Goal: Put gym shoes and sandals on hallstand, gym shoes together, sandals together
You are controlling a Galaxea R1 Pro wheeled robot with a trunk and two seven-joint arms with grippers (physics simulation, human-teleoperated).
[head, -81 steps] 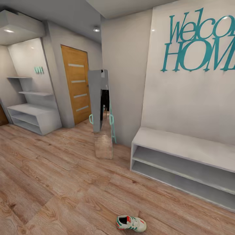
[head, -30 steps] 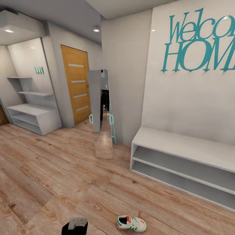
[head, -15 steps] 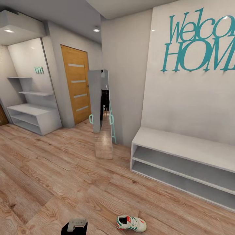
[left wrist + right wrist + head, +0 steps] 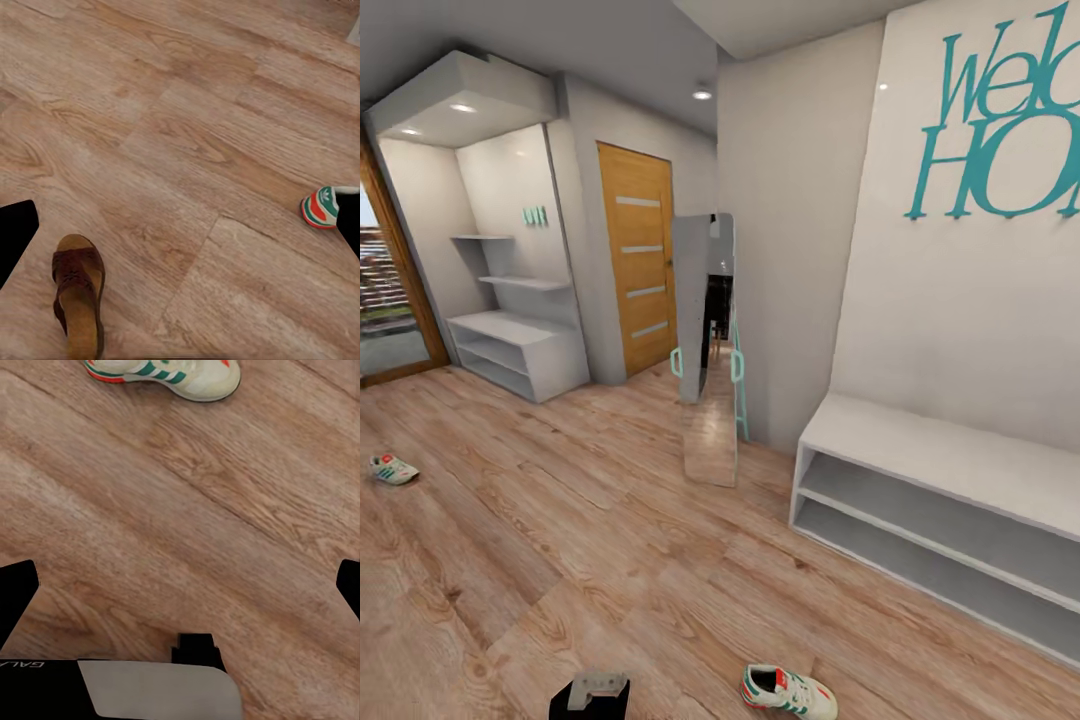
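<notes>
**Two sneakers and one sandal on the floor, rack far off**

Head view: one white low gym shoe w/ green stripes and red-orange accents (image 4: 789,692) lies on the light brown wood-plank corridor floor (image 4: 610,540), near the bottom edge, just beside a dark part of my left arm (image 4: 591,695). A second matching gym shoe (image 4: 393,468) sits well apart, far left on the floor. The pale grey-white hallstand w/ two open shelf levels and staggered upper shelves (image 4: 515,350) stands in the far left alcove, nothing on it that I can see. A plain low white two-shelf bench (image 4: 940,500) is at right under teal wall lettering (image 4: 1010,120); a tall leaning mirror (image 4: 710,350) and an orange-brown door (image 4: 640,255) stand between.

Left wrist view: a dark brown open-toe leather sandal (image 4: 77,300) lies flat on the planks; a sneaker heel (image 4: 324,207) shows well apart from it. My left claw (image 4: 180,232) is spread wide, holding nothing.

Right wrist view: a sneaker (image 4: 166,372) lies on the floor; my right claw (image 4: 180,592) is also wide, holding nothing.
</notes>
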